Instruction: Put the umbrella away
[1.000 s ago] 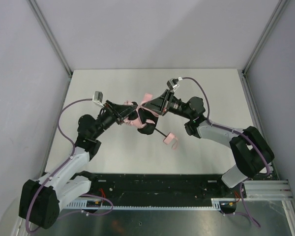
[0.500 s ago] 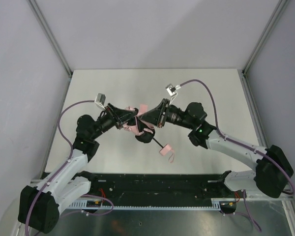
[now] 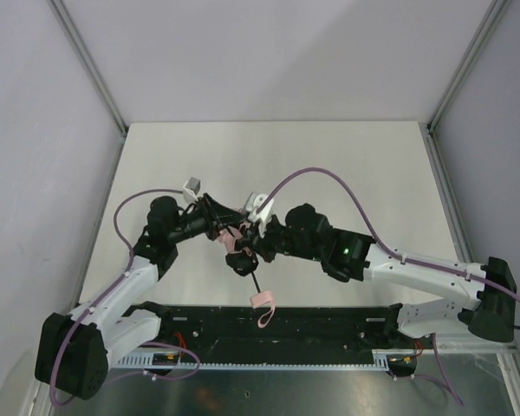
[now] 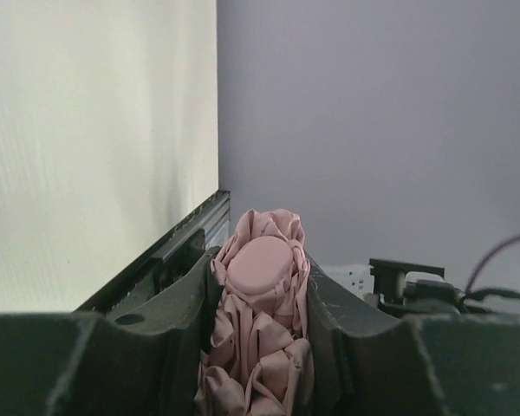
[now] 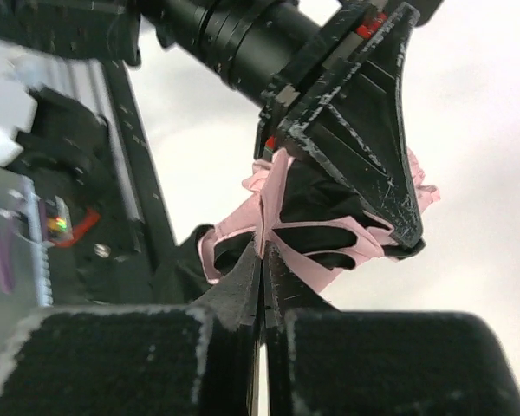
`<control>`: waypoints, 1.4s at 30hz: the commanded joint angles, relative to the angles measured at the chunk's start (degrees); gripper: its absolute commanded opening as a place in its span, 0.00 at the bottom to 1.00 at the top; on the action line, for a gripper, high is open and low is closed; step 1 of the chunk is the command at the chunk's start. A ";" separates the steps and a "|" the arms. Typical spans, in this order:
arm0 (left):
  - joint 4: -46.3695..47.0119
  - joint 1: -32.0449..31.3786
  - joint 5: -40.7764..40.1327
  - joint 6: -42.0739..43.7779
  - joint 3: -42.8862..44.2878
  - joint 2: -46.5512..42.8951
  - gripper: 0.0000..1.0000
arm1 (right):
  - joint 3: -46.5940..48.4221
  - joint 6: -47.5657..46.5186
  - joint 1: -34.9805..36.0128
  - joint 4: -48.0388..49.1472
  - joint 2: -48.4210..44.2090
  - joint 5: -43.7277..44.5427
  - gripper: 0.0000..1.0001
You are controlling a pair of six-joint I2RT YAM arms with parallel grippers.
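Above the tabletop (image 3: 347,165), the umbrella (image 3: 241,258) hangs in the air because the left gripper (image 4: 258,260) squeezes its bunched pink cloth from both sides, while the right gripper (image 5: 262,286), pressed tight together, pinches one thin fold, probably to tidy it, and the handle (image 3: 262,299) dangles down.

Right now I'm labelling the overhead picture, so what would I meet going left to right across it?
Left arm's large black joint → left gripper → umbrella → right arm's green light → right arm's large black joint. The right gripper overlaps the umbrella, so I leave it out.
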 commanded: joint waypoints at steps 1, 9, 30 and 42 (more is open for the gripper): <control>-5.79 0.85 -8.98 4.59 4.11 2.15 0.00 | 6.88 -12.77 10.82 -1.88 0.90 3.28 0.00; -12.66 0.24 -10.74 10.03 6.76 4.18 0.00 | 7.65 -23.06 15.09 0.13 11.48 20.30 0.00; -29.22 1.51 -1.81 15.11 10.68 10.20 0.00 | 7.45 -52.41 19.87 -2.53 34.83 36.64 0.00; -37.87 1.73 -1.29 14.18 12.23 10.99 0.00 | 9.63 -61.50 25.38 -0.22 52.41 44.83 0.00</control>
